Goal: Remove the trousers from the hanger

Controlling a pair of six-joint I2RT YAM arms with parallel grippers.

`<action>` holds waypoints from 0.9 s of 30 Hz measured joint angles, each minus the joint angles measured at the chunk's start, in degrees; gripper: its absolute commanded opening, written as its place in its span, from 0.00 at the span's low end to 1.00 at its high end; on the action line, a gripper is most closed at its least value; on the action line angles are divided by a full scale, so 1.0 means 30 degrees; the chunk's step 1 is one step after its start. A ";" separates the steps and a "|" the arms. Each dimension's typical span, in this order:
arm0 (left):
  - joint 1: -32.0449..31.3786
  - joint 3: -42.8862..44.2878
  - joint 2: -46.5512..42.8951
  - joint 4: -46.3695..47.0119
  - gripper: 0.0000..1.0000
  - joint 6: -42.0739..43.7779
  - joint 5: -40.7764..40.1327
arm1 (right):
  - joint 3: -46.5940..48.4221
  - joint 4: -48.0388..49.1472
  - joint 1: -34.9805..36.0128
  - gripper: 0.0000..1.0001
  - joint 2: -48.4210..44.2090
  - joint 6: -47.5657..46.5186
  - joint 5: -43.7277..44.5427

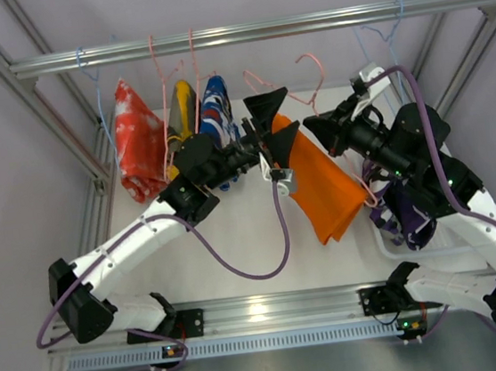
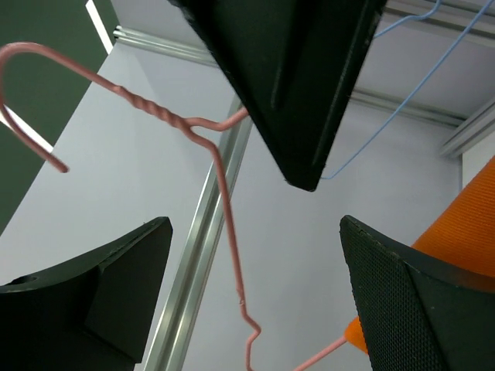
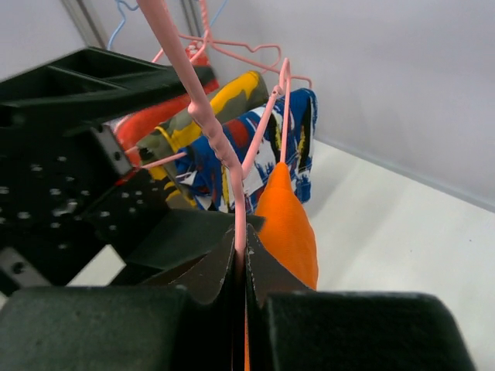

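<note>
Trousers [image 1: 320, 186], orange: draped over pink hanger [image 3: 203, 116], above mid-counter [image 1: 236, 240]. Cloth judged soft, light and prone to sliding; best taken at the hanging fold. Right fingers [image 3: 209, 270] pinching the hanger wire. Left fingers [image 1: 266, 105] spread wide, just beside the cloth.

Table [image 1: 235, 232]: white, flat surface.
On table: pale bin [image 1: 426, 253], right side.
Rail [image 1: 257, 32]: metal, overhead, wire hangers [image 1: 157, 70] hooked over it.
</note>
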 measured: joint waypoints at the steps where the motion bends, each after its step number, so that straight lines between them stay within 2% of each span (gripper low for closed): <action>1: -0.0044 0.0029 0.0219 0.0044 0.93 0.0131 0.0000 | 0.0000 -0.0109 -0.0007 0.00 -0.0102 0.0000 -0.0226; 5: -0.0117 0.0044 0.1093 0.0452 0.89 0.0721 0.0000 | -0.0204 -0.0328 0.0000 0.00 -0.0576 0.0000 -0.1180; 7: -0.0211 0.0051 0.1472 0.0714 0.82 0.1122 -0.0015 | -0.0277 -0.0597 -0.0007 0.00 -0.0780 -0.0007 -0.1625; 12: -0.0561 0.0058 0.2004 0.1770 0.73 0.2302 0.0000 | -0.0546 -0.1180 -0.0007 0.00 -0.1137 -0.0007 -0.2361; 17: -0.0597 0.0058 0.2004 0.2739 0.70 0.2718 0.0160 | -0.1100 -0.1661 -0.0007 0.00 -0.1450 -0.0022 -0.2798; 24: -0.0627 -0.0066 0.1596 0.2783 0.58 0.3067 0.0984 | -0.1494 -0.2120 0.0000 0.00 -0.1800 -0.0058 -0.3249; 27: -0.0765 -0.0444 0.1020 0.2361 0.48 0.3541 0.1392 | -0.1494 -0.2055 0.0000 0.00 -0.1851 -0.0058 -0.3781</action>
